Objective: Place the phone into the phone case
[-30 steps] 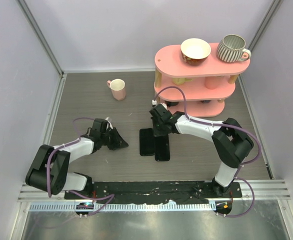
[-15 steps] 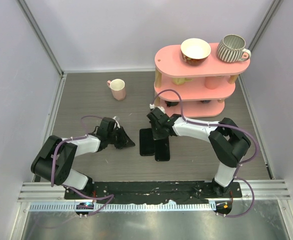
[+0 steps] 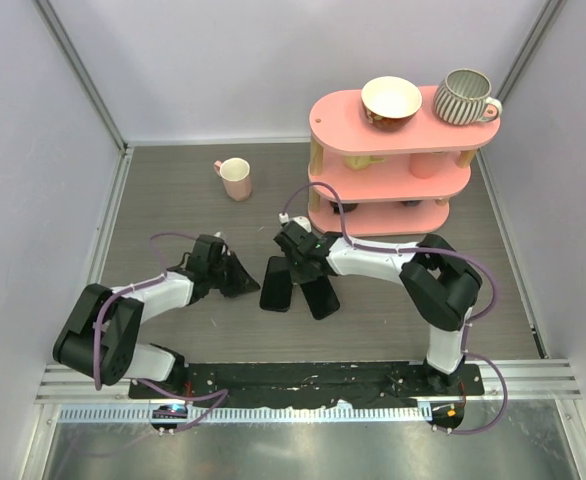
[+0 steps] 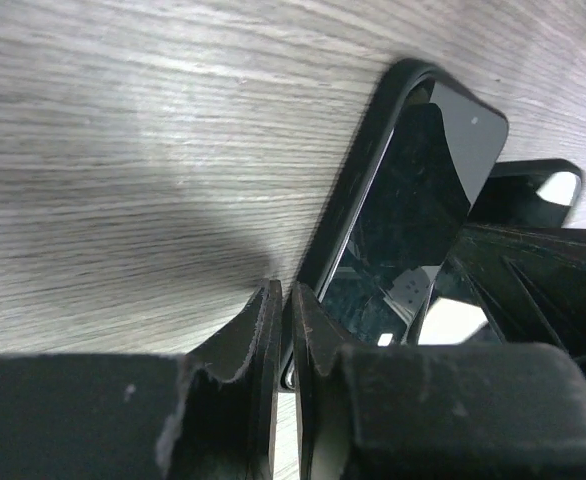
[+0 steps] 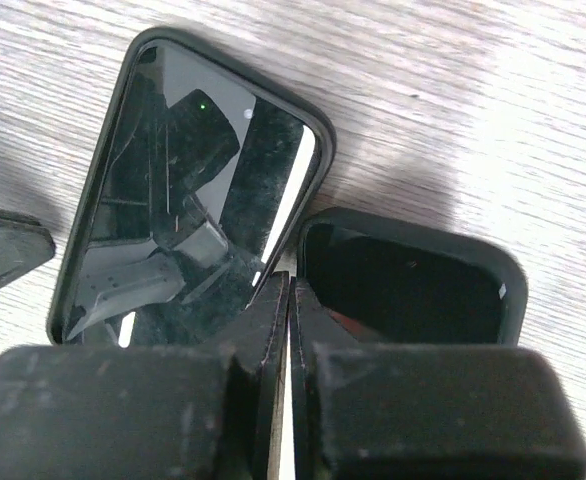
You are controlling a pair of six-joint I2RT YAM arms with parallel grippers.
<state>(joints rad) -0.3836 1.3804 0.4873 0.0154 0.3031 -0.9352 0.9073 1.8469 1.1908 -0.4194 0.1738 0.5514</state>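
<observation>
The phone (image 3: pixel 276 284), a glossy black slab, lies slanted on the wood-grain table. The matte black phone case (image 3: pixel 322 297) lies just right of it, hollow side up. My right gripper (image 3: pixel 296 260) is shut, its tips down at the far ends of both. In the right wrist view its tips (image 5: pixel 289 282) sit in the gap between the phone (image 5: pixel 173 210) and the phone case (image 5: pixel 403 285). My left gripper (image 3: pixel 252 285) is shut and holds nothing. Its tips (image 4: pixel 285 292) rest against the left edge of the phone (image 4: pixel 413 200), with the phone case (image 4: pixel 533 185) beyond.
A pink three-tier shelf (image 3: pixel 335 108) stands at the back right, carrying a bowl (image 3: pixel 391 100) and a striped mug (image 3: pixel 465 97). A pink cup (image 3: pixel 236 178) stands at the back left. Enclosure walls run along both sides and the back.
My right gripper has moved left, and the phone has slid and turned away from the case, its near end swinging left. The phone's edge has come left to my left gripper.
</observation>
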